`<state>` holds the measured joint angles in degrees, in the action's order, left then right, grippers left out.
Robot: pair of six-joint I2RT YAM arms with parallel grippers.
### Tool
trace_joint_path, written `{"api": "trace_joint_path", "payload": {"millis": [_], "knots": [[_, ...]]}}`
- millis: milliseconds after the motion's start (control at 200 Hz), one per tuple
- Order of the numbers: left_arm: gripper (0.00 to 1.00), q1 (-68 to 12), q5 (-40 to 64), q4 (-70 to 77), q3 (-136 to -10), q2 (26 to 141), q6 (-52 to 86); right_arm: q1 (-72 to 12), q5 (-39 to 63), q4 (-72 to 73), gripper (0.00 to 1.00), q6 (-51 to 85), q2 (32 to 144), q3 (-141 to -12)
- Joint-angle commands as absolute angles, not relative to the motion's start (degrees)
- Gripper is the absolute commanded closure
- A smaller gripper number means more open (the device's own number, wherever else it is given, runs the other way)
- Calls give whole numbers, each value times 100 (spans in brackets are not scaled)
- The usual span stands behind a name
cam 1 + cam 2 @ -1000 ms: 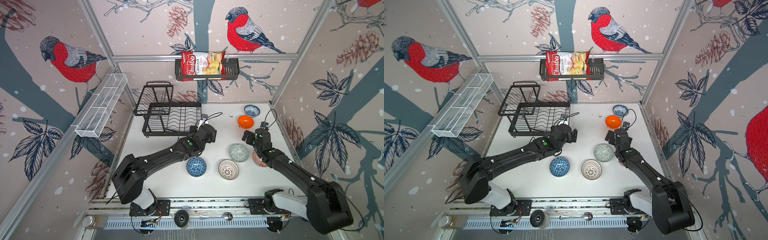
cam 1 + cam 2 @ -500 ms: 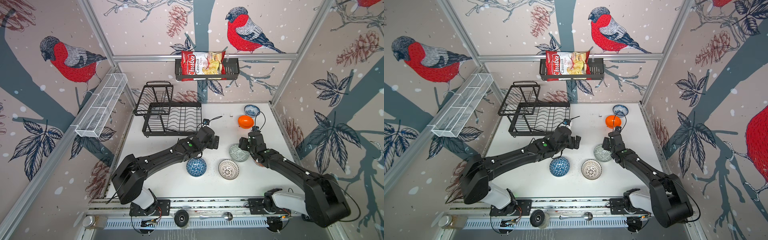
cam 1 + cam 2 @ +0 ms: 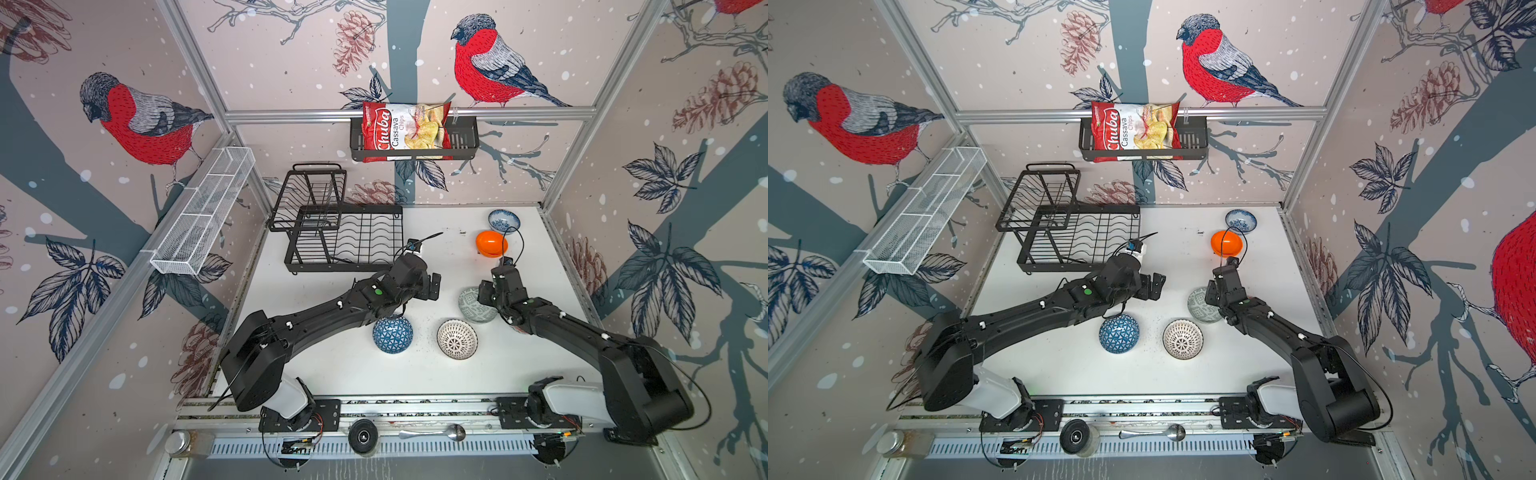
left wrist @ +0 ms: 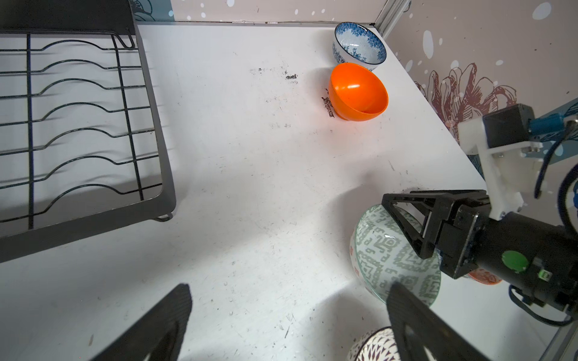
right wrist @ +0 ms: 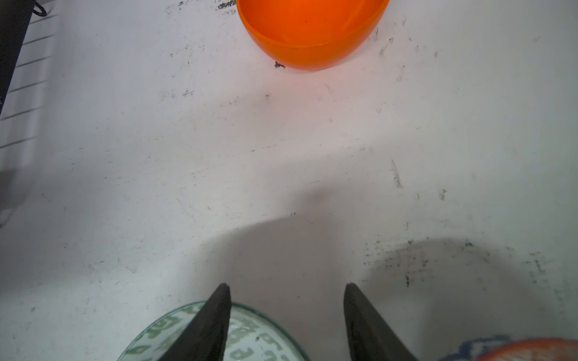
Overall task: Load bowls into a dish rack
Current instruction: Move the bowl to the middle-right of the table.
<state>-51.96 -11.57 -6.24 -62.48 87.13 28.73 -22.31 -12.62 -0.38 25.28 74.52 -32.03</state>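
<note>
- Right under the right claw (image 5: 286, 286) sits the grey-green bowl (image 3: 471, 308) on the counter (image 3: 436, 374): one finger (image 5: 206, 325) is down inside it, the other is outside, and the rim runs between them!
- Those fingers stand partway apart; whether they are pinching the rim, I cannot tell.
- Tucked just beside that claw, under its arm, the red-orange bowl (image 4: 484, 277) peeks out.
- Straight ahead of the right claw lies the plain orange bowl (image 3: 490, 244), right side up. Beyond it, the blue-flowered bowl (image 3: 503, 220) stands near the back corner.
- Now the left claw (image 4: 289, 286): released, fingers spread wide, nothing between them. It faces the right claw across the grey-green bowl.
- Back behind the left claw, beside its arm, rests the blue triangle bowl (image 3: 392, 334). The white lattice bowl (image 3: 457, 338) sits just next to it.
- Off to the left claw's other side stands the dish rack (image 3: 345, 237), well apart from every bowl.
</note>
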Motion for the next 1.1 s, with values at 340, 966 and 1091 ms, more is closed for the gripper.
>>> {"api": "trace_joint_path", "payload": {"millis": [340,966,1091], "knots": [[2,-5178,-1103,-492,-6135,8622,2949,-2264,-1002,0,51,2662,7206,-3005],[2,-5181,-1046,-360,-6065,8623,2983,-2331,-844,58,66,2787,6913,-2606],[2,-5179,-1055,-369,-6069,8597,2972,-2335,-906,99,76,2769,7044,-2678]]}}
